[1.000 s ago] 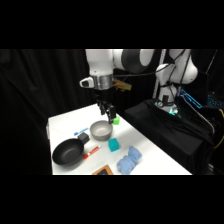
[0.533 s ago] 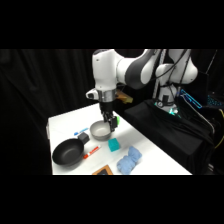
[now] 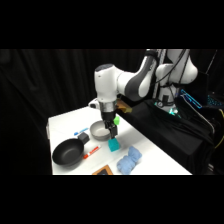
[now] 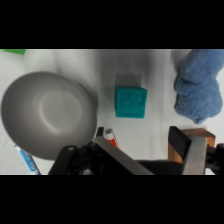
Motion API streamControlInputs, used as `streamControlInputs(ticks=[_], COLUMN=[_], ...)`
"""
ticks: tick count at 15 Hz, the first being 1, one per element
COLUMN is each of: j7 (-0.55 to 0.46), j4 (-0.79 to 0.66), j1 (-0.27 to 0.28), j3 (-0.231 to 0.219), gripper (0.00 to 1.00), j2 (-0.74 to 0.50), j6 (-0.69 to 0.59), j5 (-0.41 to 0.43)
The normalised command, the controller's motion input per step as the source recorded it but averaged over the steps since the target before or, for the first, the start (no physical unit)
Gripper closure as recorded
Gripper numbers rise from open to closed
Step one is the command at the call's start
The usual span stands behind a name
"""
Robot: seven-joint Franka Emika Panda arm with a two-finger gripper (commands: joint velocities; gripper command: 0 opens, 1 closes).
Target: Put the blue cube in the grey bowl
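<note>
The blue cube [image 4: 131, 102] is a small teal block with sharp edges and a faintly embossed top face, sitting on the bare white table [image 4: 150, 70] just ahead of the jaws' gap. It lies free, touching neither finger nor any other object. To one side of the jaws sits the grey bowl [image 4: 47, 114], round, smooth and metallic, with a soft sheen in its hollow and a paler rim; its edge comes near the cube but does not touch it. On the other side lies a light blue plush toy [image 4: 199, 87], nubbly and terry-like, lumpy in outline. A red marker [image 4: 109, 136] pokes out from under the linkage beside the bowl, and a brown wooden block [image 4: 186, 145] shows partly behind the far finger.

The gripper [image 4: 150, 152] has its two flat fingers spread wide, wider than the cube, and they hold nothing.

In the side view the gripper [image 3: 113, 134] hangs just above the cube [image 3: 114, 145], with the bowl [image 3: 100, 131] close beside it, a matte black pan [image 3: 68, 152] farther off, and a small green cube [image 3: 116, 120] behind.
</note>
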Motion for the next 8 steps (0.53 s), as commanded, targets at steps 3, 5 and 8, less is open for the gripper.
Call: streamControlInputs(ticks=[3, 5, 8], j7=[0.02, 0.02, 0.03], j4=[-0.05, -0.05, -0.05], j1=[0.032, 0.039, 0.049], j3=[-0.005, -0.006, -0.010], gripper=[0.00, 0.00, 0.00], j2=[0.11, 0.09, 0.08], j6=[0.26, 0.25, 0.25], j5=[0.123, 0.118, 0.118])
